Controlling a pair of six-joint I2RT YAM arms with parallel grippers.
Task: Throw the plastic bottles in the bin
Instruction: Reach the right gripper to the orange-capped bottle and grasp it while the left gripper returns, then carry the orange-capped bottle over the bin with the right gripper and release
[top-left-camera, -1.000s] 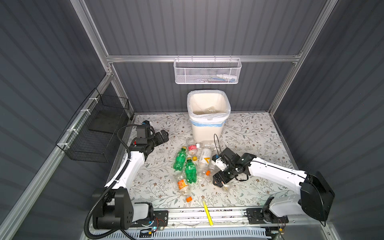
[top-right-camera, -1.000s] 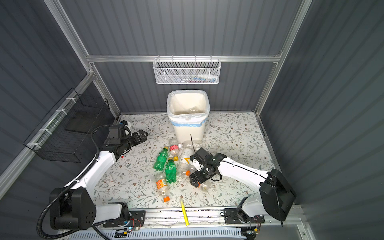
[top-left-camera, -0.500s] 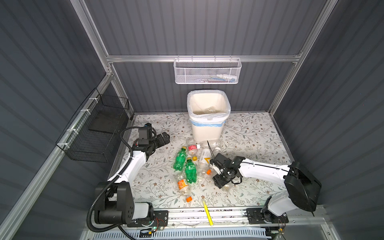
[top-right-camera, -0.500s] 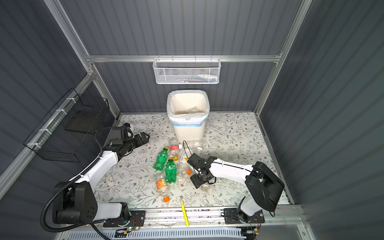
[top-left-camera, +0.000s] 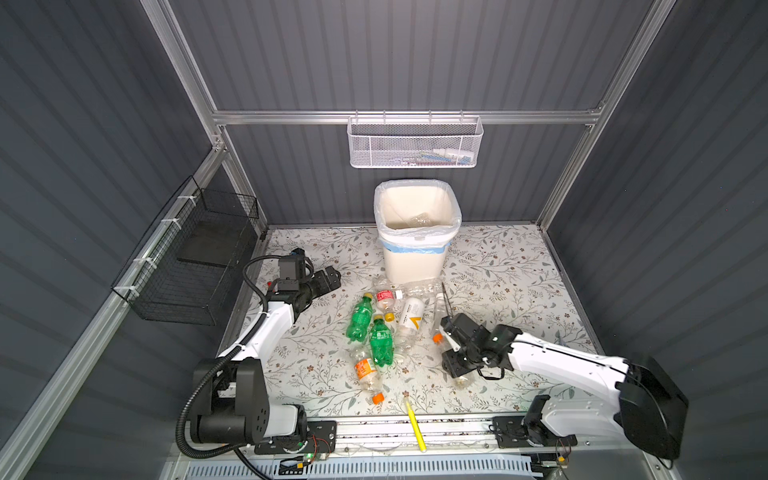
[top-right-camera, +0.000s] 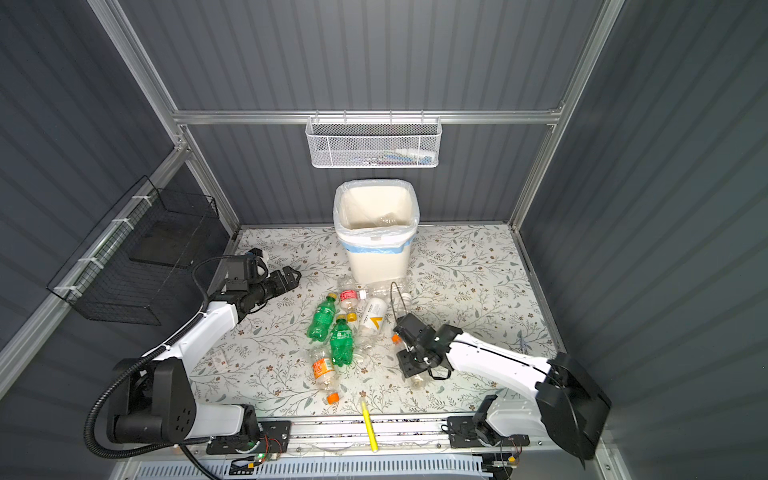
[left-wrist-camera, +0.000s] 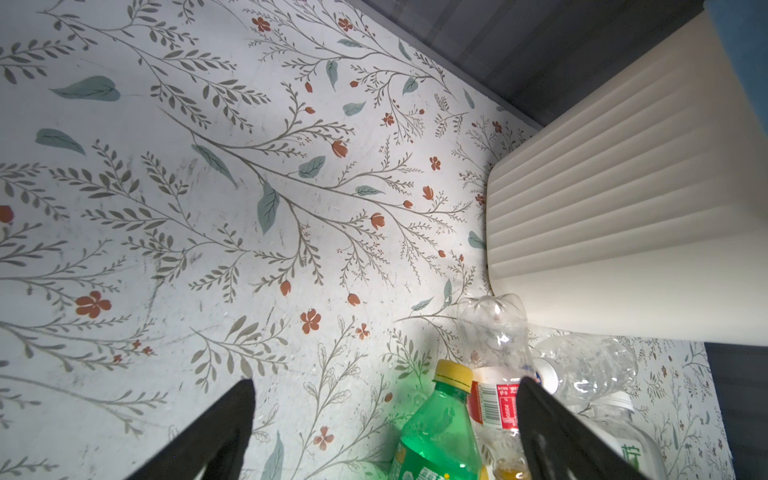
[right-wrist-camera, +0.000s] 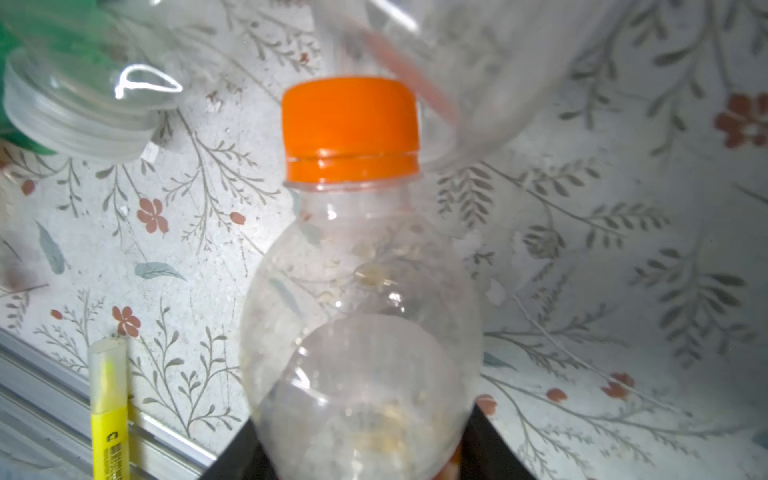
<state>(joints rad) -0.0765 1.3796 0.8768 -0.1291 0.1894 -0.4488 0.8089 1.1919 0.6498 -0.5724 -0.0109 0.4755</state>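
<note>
Clamped with the right gripper (right-wrist-camera: 365, 457) around the rounded body of a clear bottle (right-wrist-camera: 357, 291) with an orange cap, down at the level of the table (top-left-camera: 498, 266), at the near edge of the pile of bottles (top-left-camera: 405, 320). Spread wide and empty at the left gripper (left-wrist-camera: 382, 415), hovering near the foot of the bin (top-left-camera: 411, 266).

Holding thin, smooth plastic, so likely to buckle or squirt free under a hard squeeze or a quick swing. Crowded at the cap by another clear bottle (right-wrist-camera: 478, 62), so liable to drag or roll that neighbour on lifting. Well apart from the tall bin at the back, so at risk of clipping the rim and dropping outside unless carried high. Might also meet the left gripper near the bin. Best to leave the yellow pen (right-wrist-camera: 109, 399) alone.
</note>
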